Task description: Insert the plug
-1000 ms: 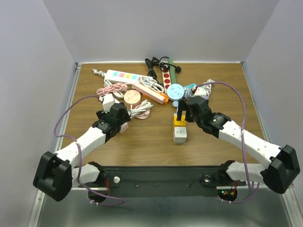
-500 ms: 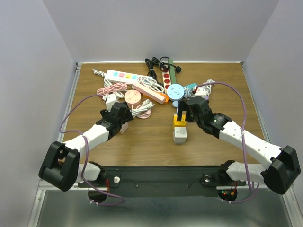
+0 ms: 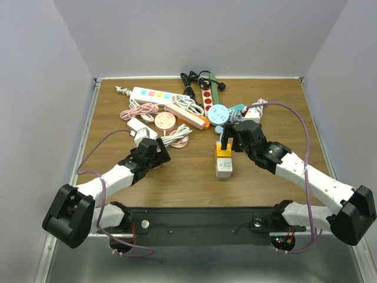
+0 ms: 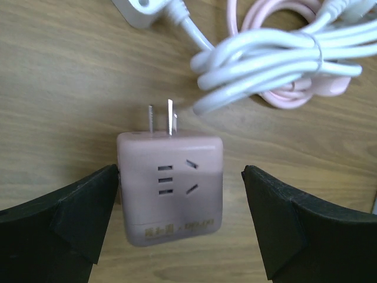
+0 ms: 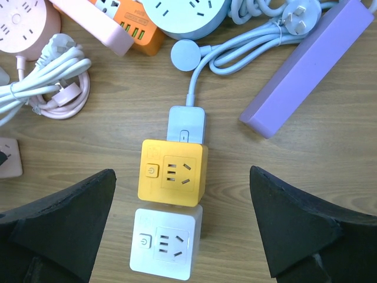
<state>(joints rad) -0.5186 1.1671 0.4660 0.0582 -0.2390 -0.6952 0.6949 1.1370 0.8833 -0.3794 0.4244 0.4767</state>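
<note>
A pink cube adapter lies flat on the wooden table, its three metal prongs pointing away from me. My left gripper is open around it, one finger close on each side; in the top view the gripper covers it. A yellow cube socket lies joined to a white cube socket, with a pale blue plug at its far end. My right gripper is open wide above the yellow cube.
A tangle of power strips and cords fills the far half: white strip, pink-orange strip, round blue socket, red strip, purple strip. A coiled white cable lies just beyond the pink adapter.
My left gripper has come down around the pink adapter. The right gripper has hardly moved.
</note>
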